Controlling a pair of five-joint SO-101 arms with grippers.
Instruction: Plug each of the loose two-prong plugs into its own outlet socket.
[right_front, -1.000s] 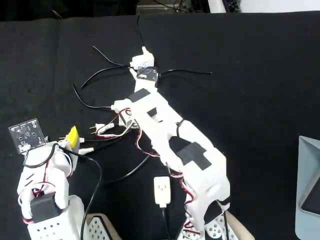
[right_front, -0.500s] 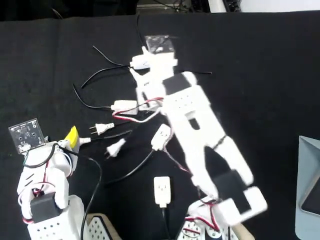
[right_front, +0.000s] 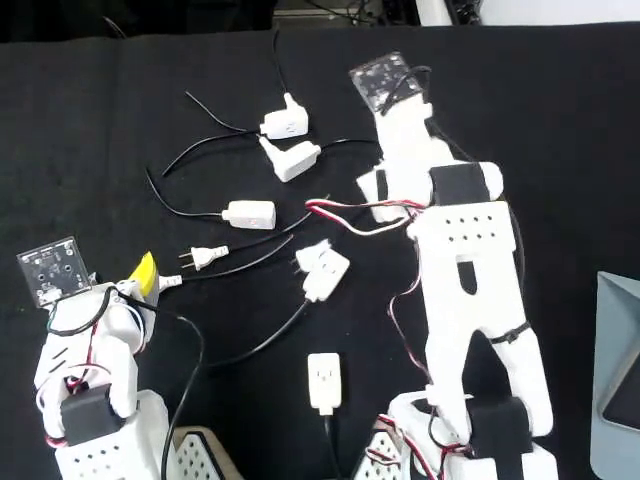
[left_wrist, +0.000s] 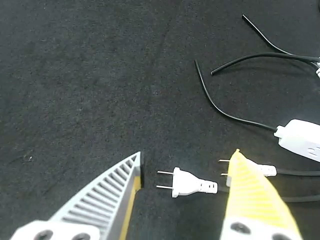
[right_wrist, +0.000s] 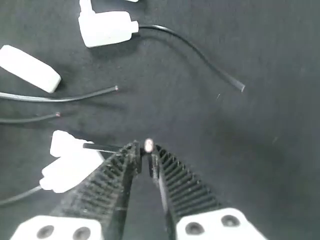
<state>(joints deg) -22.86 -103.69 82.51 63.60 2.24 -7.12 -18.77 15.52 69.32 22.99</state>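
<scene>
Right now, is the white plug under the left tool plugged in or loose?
Loose. The plug lies on the black cloth under the open left tool, with both prongs bare and no socket on them.

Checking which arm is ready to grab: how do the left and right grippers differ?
The left gripper is open wide over a loose white plug on the table; the right gripper is closed on the end of a black cable. The left has one yellow and one grey finger; the right's are both black. Both sit well above the table.
</scene>
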